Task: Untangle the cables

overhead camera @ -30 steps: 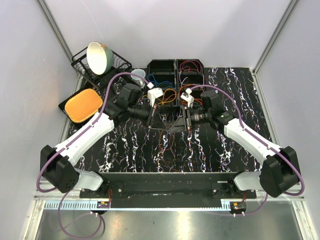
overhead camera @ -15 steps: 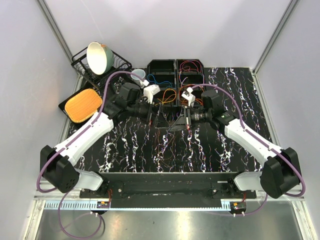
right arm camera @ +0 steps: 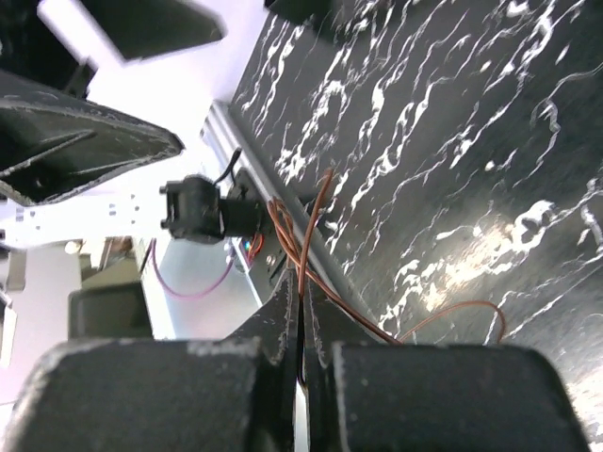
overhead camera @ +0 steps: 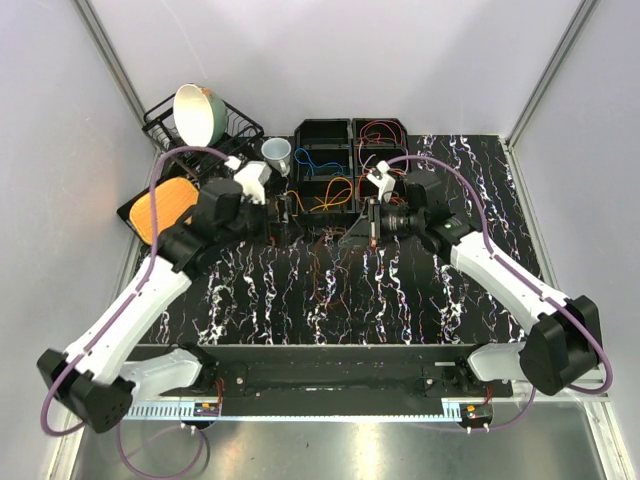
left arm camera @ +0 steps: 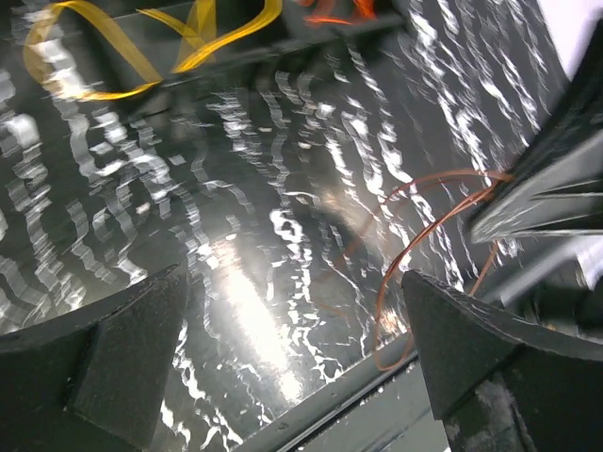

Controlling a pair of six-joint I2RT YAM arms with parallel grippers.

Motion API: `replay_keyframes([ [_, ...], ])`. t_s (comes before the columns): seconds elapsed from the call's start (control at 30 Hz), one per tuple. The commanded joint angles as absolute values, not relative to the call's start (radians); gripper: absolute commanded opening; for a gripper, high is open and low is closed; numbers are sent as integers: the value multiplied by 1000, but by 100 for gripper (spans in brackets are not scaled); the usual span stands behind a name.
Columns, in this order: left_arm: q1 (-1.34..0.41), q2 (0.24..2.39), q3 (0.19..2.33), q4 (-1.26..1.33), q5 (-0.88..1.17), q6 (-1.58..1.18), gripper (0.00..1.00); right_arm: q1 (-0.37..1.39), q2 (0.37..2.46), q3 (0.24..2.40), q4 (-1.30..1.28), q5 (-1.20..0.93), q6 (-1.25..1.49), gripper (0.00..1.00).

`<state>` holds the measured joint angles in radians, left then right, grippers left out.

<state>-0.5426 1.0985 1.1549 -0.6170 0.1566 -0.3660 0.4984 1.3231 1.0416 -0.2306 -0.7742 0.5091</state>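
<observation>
Far left of the bins point(overhead camera: 350, 140), a wire rack point(overhead camera: 235, 130) with a big bowl point(overhead camera: 195, 115) tipped on its side. In front of the rack, an orange tray point(overhead camera: 170, 205). Just left of the bins, a small cup point(overhead camera: 277, 152).

Near the front left corner of the bins, the left fingers point(left arm camera: 104, 363), spread wide apart, nothing between them, over the shiny black bench point(overhead camera: 250, 290).

Inside the bins, some of the cables point(overhead camera: 318, 160): blue at the back left, orange and yellow in front of that, red in the right-hand bins. In front of the bins, the loops of the thin brown cable hanging from the right fingers.

Just in front of the right-hand bins, the right fingers point(right arm camera: 278, 330), squeezed tight on one thin brown cable point(right arm camera: 294, 245). A loop of that brown cable close to the left fingers.
</observation>
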Motion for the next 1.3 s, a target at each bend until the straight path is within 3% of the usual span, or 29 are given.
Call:
replay_keyframes([
  [0.0,-540,991,1115,-669,-55,-472,99,508,1365,1127,-225,-681,512,0],
  [0.23,-540,732,965,-640,-20,-365,99,508,1466,1267,-253,-632,532,0],
  [0.6,-540,546,940,-778,-294,-331,99,506,1626,1633,-382,-459,454,0],
  [1.13,-540,371,865,-805,-345,-405,99,437,2080,2418,-425,-187,390,0],
  [1.27,-540,391,951,-870,-301,-503,99,420,2215,2612,-425,-128,368,0],
])
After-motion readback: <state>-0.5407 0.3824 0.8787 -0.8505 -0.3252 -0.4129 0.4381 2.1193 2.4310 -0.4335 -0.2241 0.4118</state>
